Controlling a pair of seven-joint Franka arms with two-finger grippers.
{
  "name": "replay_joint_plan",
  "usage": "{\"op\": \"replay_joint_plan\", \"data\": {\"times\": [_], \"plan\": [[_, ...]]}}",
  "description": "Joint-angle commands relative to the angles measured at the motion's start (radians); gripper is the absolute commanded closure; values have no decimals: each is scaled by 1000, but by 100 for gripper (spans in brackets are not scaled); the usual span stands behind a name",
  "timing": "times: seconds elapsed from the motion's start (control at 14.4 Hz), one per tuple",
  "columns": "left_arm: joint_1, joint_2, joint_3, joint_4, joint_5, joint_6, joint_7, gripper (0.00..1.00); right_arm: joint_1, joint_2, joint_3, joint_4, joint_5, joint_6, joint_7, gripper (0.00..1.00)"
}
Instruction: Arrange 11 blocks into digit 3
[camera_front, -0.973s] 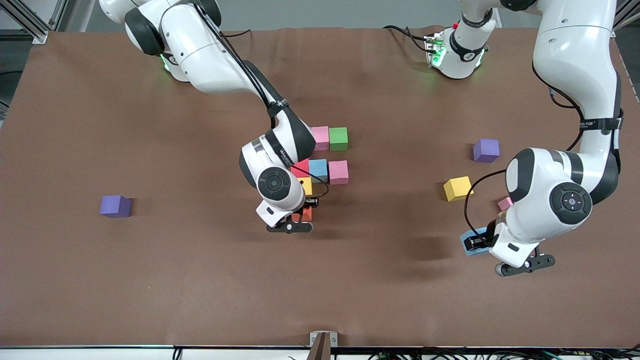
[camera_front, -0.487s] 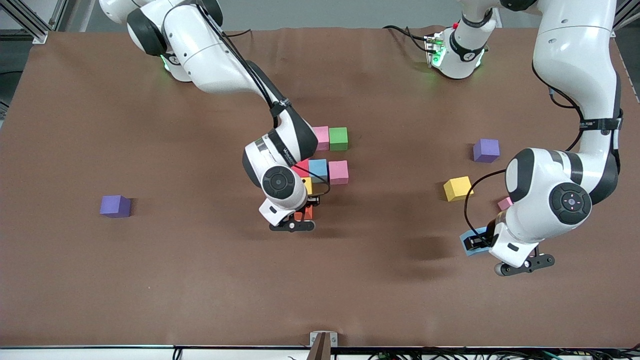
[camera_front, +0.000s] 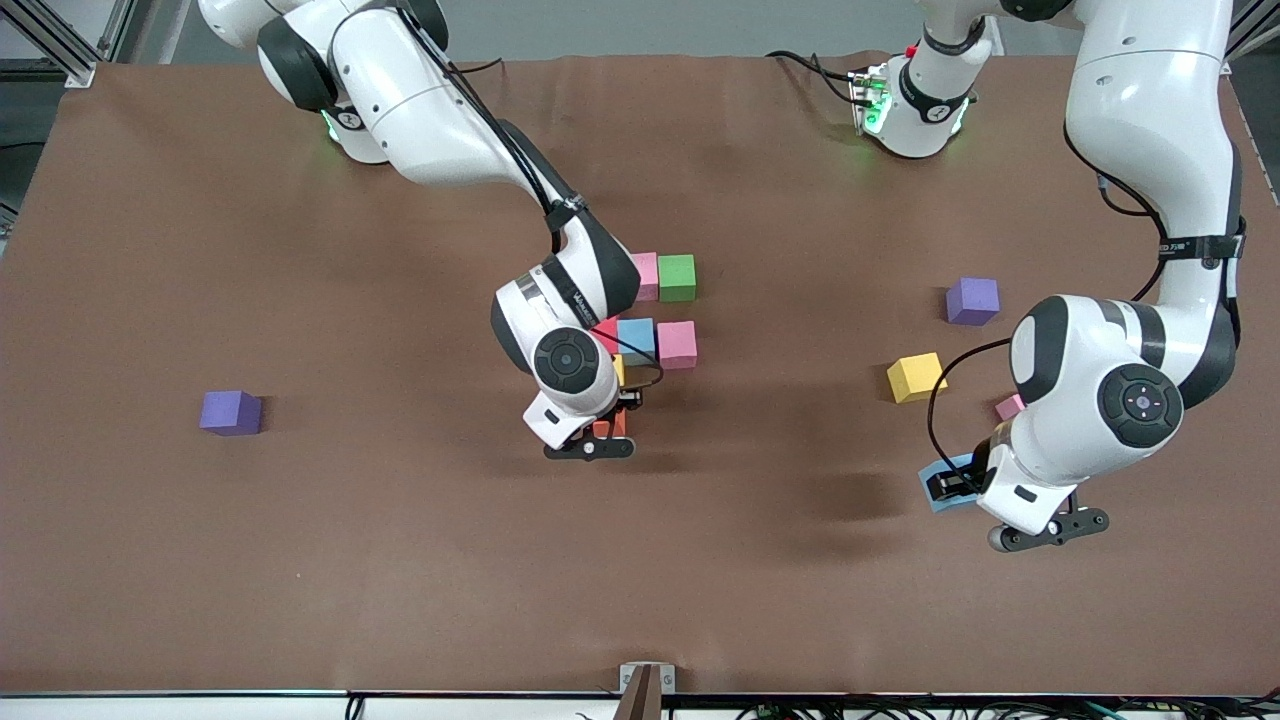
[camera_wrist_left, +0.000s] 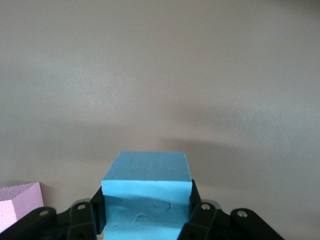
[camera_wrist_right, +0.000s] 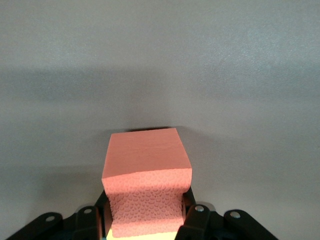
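- The partly built digit 3 is a cluster of small matte foam cubes near the middle of the table: a pink cube (camera_front: 644, 275) touching a green cube (camera_front: 677, 277) in the row farthest from the front camera, and a nearer row of a red cube (camera_front: 604, 334), a light blue cube (camera_front: 636, 340) and a second pink cube (camera_front: 677, 344) side by side.
- A yellow cube (camera_front: 617, 370), mostly hidden by the right arm's wrist, sits just nearer the front camera than the red cube.
- The right gripper (camera_front: 607, 428) (camera_wrist_right: 145, 220) is at the near edge of that cluster, its fingers clamped on an orange foam cube (camera_front: 609, 428) (camera_wrist_right: 145, 177); in the right wrist view a yellow edge shows right against the orange cube, though whether they touch is hard to tell.
- The brown cloth-covered table (camera_front: 400, 560) lies bare nearer the front camera than this gripper.
- Toward the left arm's end of the table, the left gripper (camera_front: 955, 487) (camera_wrist_left: 147, 220) has its fingers pressed on the sides of a second light blue foam cube (camera_front: 941, 485) (camera_wrist_left: 147, 192).
- A third pink cube (camera_front: 1008, 407) (camera_wrist_left: 19, 202) lies near that gripper, half covered by the left arm in the front view.
- A second yellow cube (camera_front: 915, 377) lies loose farther from the front camera than the held blue cube.
- One purple foam cube (camera_front: 972, 300) lies farther still, and another purple cube (camera_front: 231, 412) sits alone toward the right arm's end.
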Motion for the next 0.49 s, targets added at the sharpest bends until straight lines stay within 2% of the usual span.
{"op": "replay_joint_plan", "data": {"times": [0.0,0.42], "plan": [[-5,-24,1,-26,-13,-10,-8,88,10,8,-8,18,-16,-13,6,47],[-4,-41,-22,-34,-13,-10,-26,87,11,14,-9,18,-16,-13,6,47]]}}
